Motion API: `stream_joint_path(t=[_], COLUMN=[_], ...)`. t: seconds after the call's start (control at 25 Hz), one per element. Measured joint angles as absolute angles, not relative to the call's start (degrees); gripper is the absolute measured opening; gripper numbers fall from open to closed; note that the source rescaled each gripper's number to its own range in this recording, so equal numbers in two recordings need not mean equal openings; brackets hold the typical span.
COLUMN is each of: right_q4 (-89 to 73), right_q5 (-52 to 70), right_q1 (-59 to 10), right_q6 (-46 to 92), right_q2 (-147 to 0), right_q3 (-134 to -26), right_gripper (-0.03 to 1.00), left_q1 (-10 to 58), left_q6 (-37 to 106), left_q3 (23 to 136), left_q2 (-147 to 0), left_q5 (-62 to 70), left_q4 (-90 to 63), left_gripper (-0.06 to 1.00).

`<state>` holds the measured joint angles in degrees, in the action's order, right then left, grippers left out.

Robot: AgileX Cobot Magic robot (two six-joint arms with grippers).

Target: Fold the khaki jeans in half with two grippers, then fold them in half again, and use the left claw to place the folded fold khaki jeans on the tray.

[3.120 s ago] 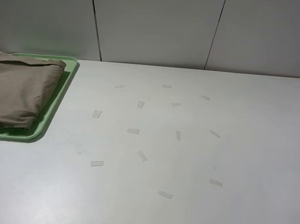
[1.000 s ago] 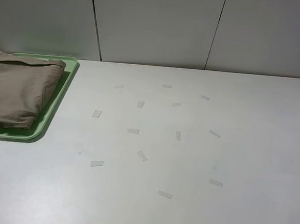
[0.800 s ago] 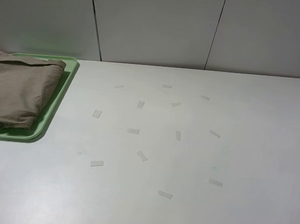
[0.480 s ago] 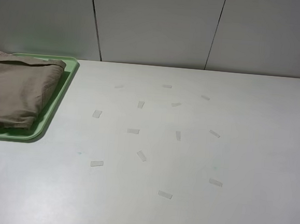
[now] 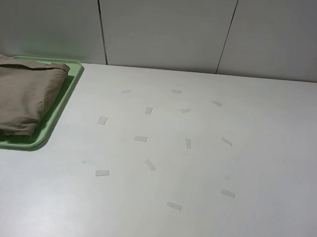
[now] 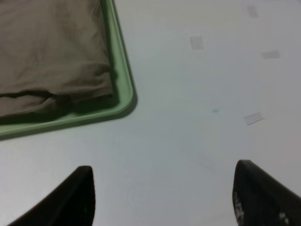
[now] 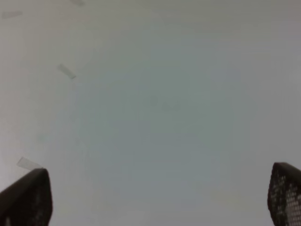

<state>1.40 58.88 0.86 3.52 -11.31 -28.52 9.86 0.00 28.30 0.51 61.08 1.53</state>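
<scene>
The khaki jeans [image 5: 14, 96] lie folded on the pale mint-green tray [image 5: 57, 113] at the far left of the table. In the left wrist view the folded jeans [image 6: 47, 52] rest inside the tray's rim [image 6: 120, 80]. My left gripper [image 6: 162, 193] is open and empty, its two black fingertips spread wide over bare table beside the tray's corner. My right gripper [image 7: 160, 197] is open and empty over bare white table. Neither arm shows in the exterior high view.
Several small strips of clear tape [image 5: 140, 138] are stuck across the middle of the white table [image 5: 227, 157]. A grey panelled wall [image 5: 166, 26] stands behind the table's far edge. The tray's left part runs out of the exterior view.
</scene>
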Motion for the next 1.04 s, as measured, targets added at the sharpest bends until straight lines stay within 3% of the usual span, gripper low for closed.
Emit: stream_joint_path(t=[0.4, 1.04], right_q4=[1.4, 0.7], right_q5=[58.8, 58.8], right_q1=[2.1, 2.5], right_q6=[3.5, 3.5], right_q2=[0.1, 0.3], right_q3=[-28.5, -28.5], right_gripper=[1.0, 1.0], left_q1=[9.9, 9.9], left_q6=[0.0, 0.0], left_q3=[28.3, 28.3], left_q2=[0.5, 0.5], left_q5=[60.9, 60.9], left_q4=[1.6, 1.6], left_gripper=[0.72, 0.72])
